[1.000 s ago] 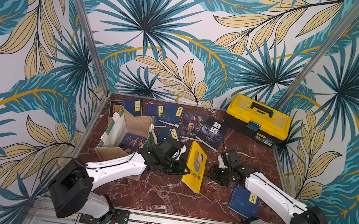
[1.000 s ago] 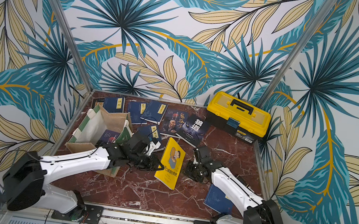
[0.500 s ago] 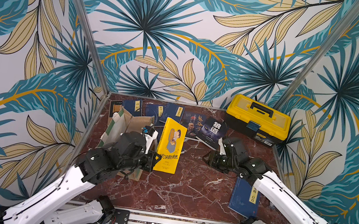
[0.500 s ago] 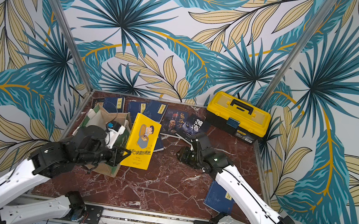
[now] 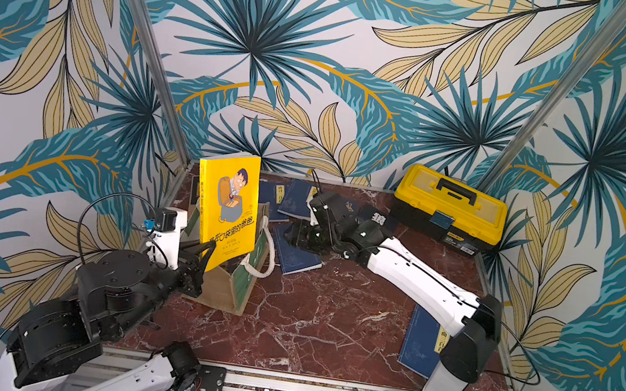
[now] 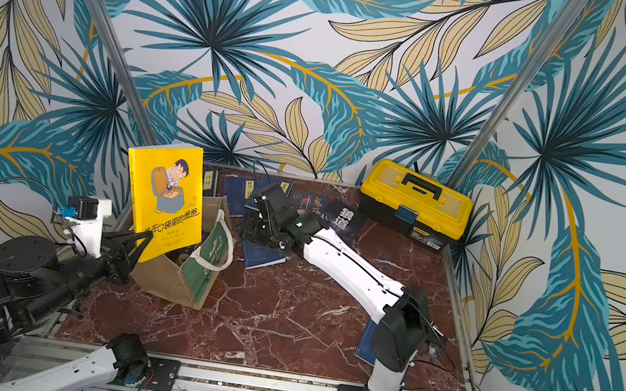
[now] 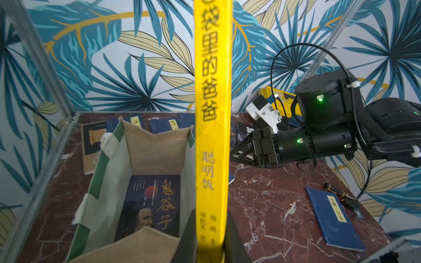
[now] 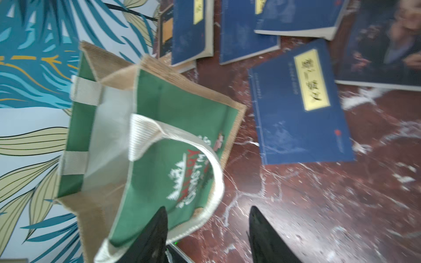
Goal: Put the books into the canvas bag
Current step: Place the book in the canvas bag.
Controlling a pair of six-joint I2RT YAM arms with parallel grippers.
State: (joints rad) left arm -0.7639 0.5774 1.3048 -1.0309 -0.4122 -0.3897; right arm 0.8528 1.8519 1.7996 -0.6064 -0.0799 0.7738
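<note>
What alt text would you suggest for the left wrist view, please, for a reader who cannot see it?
A yellow book fills the middle spine-on, gripped upright by the left hand over the open canvas bag, where a dark portrait book lies flat. Beyond it the right hand hovers above the marble table, where a navy book lies.

clear: table (image 5: 316, 331) front | blocked: yellow book (image 5: 228, 200) over canvas bag (image 5: 219, 292) mouth
</note>
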